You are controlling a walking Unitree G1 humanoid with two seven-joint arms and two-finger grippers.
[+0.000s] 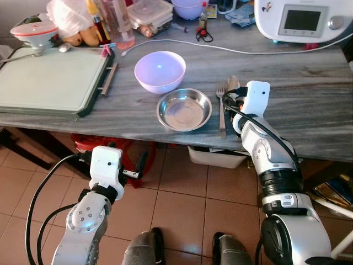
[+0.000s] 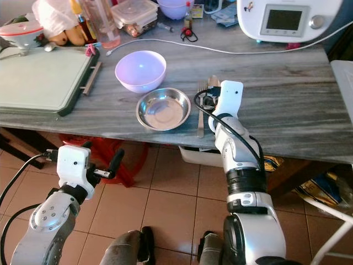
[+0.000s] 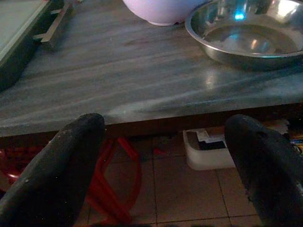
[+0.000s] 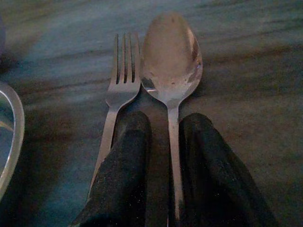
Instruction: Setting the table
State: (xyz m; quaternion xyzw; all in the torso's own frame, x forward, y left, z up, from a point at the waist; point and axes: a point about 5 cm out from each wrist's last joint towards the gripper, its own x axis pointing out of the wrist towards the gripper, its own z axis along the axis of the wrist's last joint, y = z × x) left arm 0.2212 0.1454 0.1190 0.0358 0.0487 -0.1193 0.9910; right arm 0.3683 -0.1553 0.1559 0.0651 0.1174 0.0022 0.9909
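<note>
A steel bowl (image 1: 184, 109) sits near the front edge of the grey table (image 1: 309, 110), and a lilac bowl (image 1: 160, 70) stands just behind it. To the steel bowl's right, a fork (image 4: 124, 75) and a spoon (image 4: 171, 56) lie side by side. My right gripper (image 4: 165, 120) rests low on the table, open around the spoon's handle, with the fork just outside one finger. My left gripper (image 3: 165, 125) hangs open just in front of the table's front edge, left of the steel bowl, holding nothing.
A green cutting board (image 1: 49, 80) covers the table's left part. A white appliance (image 1: 300, 19) and its cable (image 1: 220, 48) are at the back right, beside containers and bottles. Under the table stand a red stool (image 1: 127, 149) and a white bin (image 1: 218, 157).
</note>
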